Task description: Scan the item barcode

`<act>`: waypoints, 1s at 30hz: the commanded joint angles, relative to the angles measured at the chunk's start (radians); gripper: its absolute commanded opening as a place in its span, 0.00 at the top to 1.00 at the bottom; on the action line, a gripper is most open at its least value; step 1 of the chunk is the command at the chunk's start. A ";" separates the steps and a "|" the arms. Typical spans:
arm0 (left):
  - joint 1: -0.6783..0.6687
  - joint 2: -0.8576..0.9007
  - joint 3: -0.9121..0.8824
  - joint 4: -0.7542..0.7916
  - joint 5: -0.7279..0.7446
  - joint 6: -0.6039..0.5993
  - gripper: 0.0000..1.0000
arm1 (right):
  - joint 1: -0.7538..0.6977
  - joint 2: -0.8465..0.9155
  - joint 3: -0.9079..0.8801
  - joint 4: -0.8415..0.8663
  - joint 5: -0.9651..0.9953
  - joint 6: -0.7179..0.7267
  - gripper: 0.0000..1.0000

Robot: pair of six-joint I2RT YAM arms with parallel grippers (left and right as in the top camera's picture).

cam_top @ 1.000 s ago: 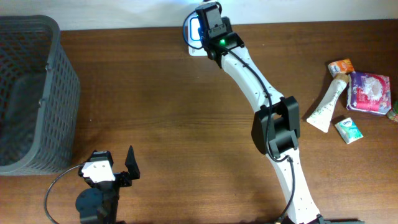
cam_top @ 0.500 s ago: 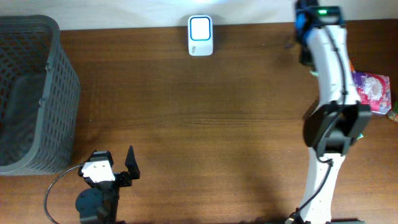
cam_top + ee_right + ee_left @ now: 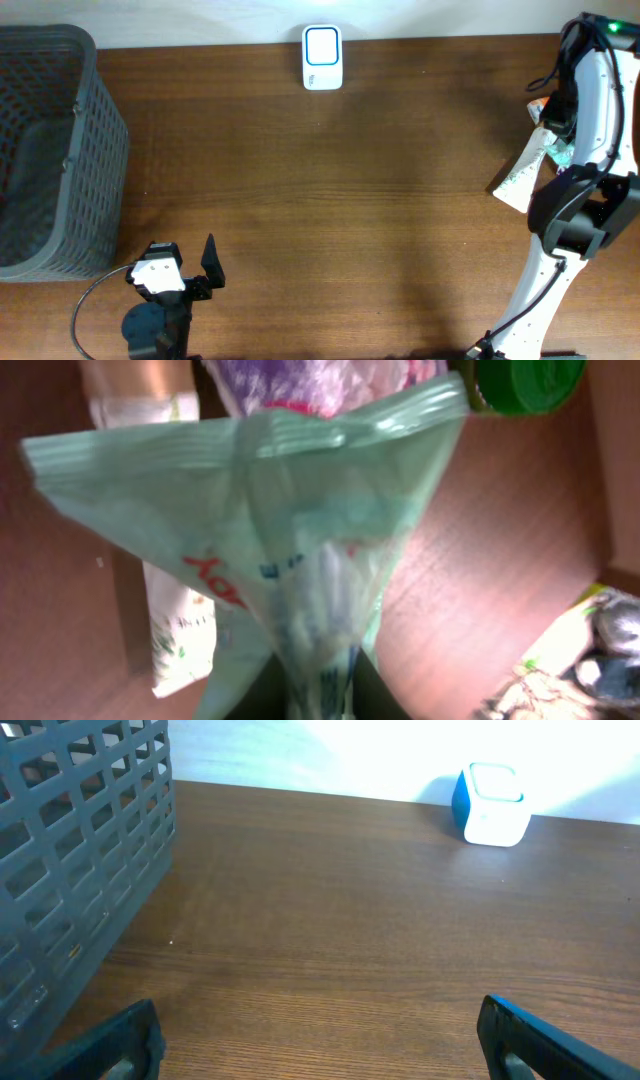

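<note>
A green packet (image 3: 290,540) is seen from the right wrist with its near end between the jaws of the right gripper (image 3: 315,695). The jaws are set narrow around it, and it appears to be held above a white tube (image 3: 180,630), a purple pack (image 3: 320,380) and a green lid (image 3: 530,380). It is probably kept over this heap at the right edge of the worktop (image 3: 300,180) so that it can be set back among the other goods. The scanner (image 3: 322,58) is left standing well apart, at the back edge. The left gripper (image 3: 315,1020) is parked near the front with its jaws spread wide and nothing between them, presumably to stay clear. The basket (image 3: 50,150) sits at the far left.

A second ago the right arm was stretched across the scanner. It has since been swung to the right, so the scanner is now uncovered and much of the heap is hidden beneath the arm. The left arm has not been moved.
</note>
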State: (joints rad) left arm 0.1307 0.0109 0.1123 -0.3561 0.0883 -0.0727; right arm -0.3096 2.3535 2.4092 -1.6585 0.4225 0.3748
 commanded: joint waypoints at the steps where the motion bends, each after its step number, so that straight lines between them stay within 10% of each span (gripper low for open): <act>1: 0.003 -0.004 -0.002 -0.005 -0.007 -0.009 0.01 | -0.024 -0.017 -0.024 0.025 -0.051 0.008 0.57; 5: 0.003 -0.004 -0.002 -0.005 -0.007 -0.009 0.01 | -0.023 -0.021 -0.024 0.019 -0.078 0.008 0.02; 20: 0.003 -0.004 -0.002 -0.005 -0.007 -0.009 0.01 | 0.028 -0.589 -0.060 -0.040 -0.311 -0.083 0.01; 30: 0.003 -0.004 -0.002 -0.005 -0.007 -0.009 0.01 | 0.216 -1.191 -0.555 0.066 -0.312 -0.089 0.01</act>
State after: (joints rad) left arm 0.1307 0.0109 0.1123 -0.3553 0.0883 -0.0727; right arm -0.1589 1.2869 2.0178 -1.6264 0.1184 0.2939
